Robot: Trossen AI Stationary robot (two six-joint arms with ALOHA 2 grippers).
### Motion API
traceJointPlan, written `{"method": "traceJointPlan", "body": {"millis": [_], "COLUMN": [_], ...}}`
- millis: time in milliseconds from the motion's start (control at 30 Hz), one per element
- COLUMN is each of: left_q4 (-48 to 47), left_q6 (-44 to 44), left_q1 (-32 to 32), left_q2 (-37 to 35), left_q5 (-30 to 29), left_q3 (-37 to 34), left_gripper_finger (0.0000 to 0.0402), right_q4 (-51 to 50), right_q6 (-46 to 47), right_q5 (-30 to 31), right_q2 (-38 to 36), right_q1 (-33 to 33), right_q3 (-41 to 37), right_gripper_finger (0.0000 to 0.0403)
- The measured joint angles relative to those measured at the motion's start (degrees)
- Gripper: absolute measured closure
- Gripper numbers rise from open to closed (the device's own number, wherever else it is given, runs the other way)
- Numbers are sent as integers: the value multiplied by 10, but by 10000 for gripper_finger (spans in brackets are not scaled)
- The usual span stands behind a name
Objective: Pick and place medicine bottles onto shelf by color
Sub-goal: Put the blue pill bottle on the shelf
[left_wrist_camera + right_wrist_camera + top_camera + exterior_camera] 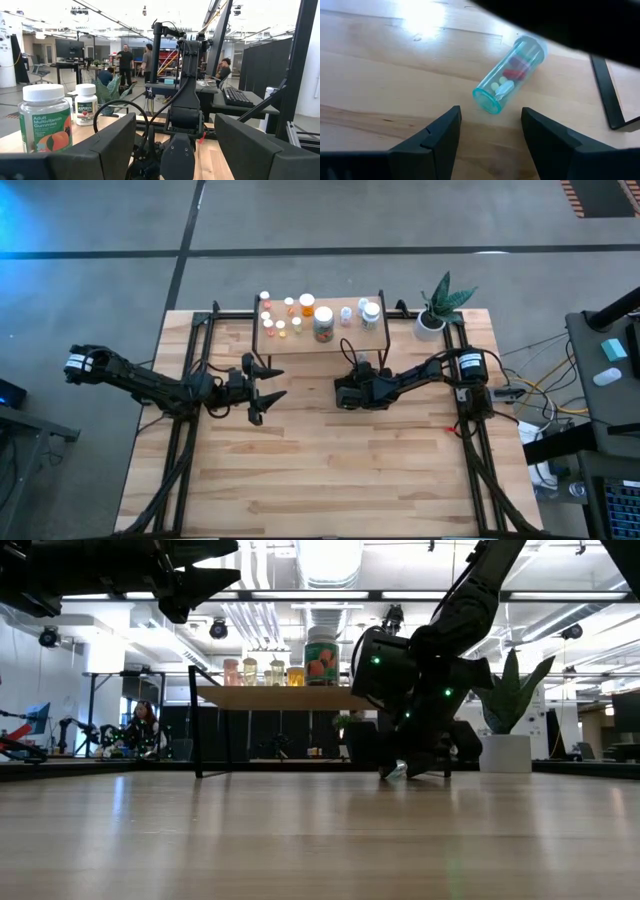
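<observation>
Jaws of the right gripper (pixel 490 137) stand apart and empty just short of a clear teal vial (pixel 511 74) lying on its side on the table (pixel 330 470), in front of the shelf (pixel 322 340); the left gripper (pixel 262 392), likewise parted and empty, waits off the shelf's front left corner. A sound grasp probably calls for straddling the vial across its width, since it may roll. Inside it, pale and red pills show. On the shelf stand a multivitamin jar (pixel 45 120), an aspirin bottle (pixel 86 104) and several small bottles (pixel 281 318).
</observation>
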Motion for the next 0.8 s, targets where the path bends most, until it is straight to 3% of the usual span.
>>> {"method": "traceJointPlan", "body": {"millis": [433, 800], "left_q4": [-2, -4], "left_q6": [0, 0], "left_q1": [0, 0], "left_q2": [0, 0], "left_q5": [0, 0], "left_q3": [0, 0], "left_gripper_finger": [147, 147], "right_q4": [-1, 2], "right_q6": [-1, -12], "right_q5": [1, -5], "right_q2": [0, 0], "right_q1": [0, 3], "right_q3": [0, 0], "right_gripper_finger": [203, 263]}}
